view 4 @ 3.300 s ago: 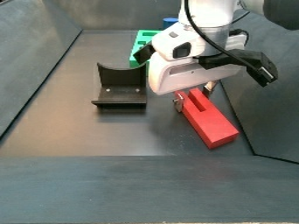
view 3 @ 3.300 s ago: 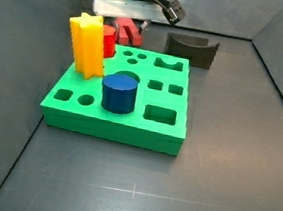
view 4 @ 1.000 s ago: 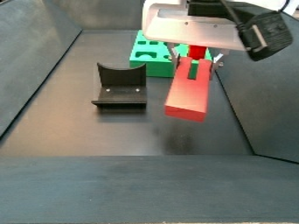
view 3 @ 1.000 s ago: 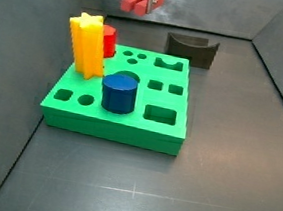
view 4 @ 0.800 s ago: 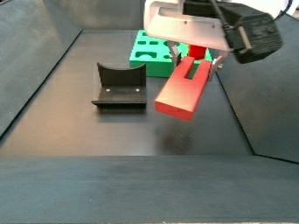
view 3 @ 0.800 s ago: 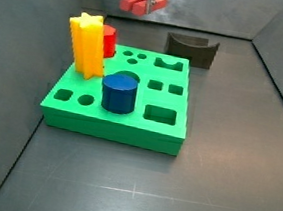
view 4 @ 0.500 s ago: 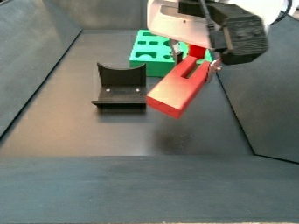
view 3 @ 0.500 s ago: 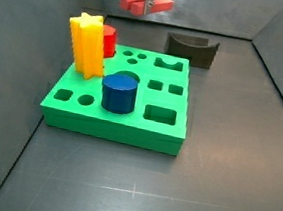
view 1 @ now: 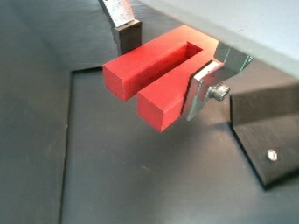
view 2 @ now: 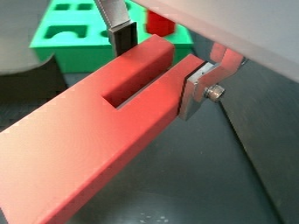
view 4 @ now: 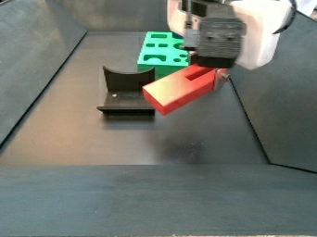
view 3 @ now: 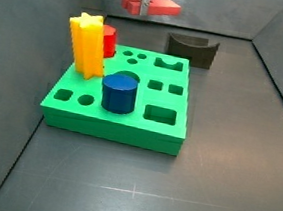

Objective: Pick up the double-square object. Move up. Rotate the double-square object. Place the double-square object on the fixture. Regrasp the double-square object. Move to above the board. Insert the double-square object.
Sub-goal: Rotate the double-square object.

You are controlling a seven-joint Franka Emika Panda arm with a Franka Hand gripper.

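Observation:
The double-square object (view 4: pixel 183 88) is a long red block held in the air, lying almost level. Its free end points toward the fixture (view 4: pixel 124 91). My gripper (view 4: pixel 209 65) is shut on its slotted end. In both wrist views the silver fingers press the two prongs from outside, with the gripper (view 1: pixel 166 59) across the double-square object (view 1: pixel 152 79) and the slot open between the prongs. The long body (view 2: pixel 105 122) stretches away from the gripper (view 2: pixel 160 63). The green board (view 3: pixel 114 124) lies on the floor, and the dark fixture (view 3: pixel 191 49) stands behind it.
A yellow star peg (view 3: pixel 85 45), a blue cylinder (view 3: pixel 119 92) and a short red cylinder (view 3: pixel 107 39) stand in the board. Grey walls enclose the floor on the sides. The fixture's base plate (view 1: pixel 271 144) lies below the block.
The gripper has lifted the red block from the floor and turned it, still nearly level, its free end swinging round toward the fixture side. The grip has stayed shut.

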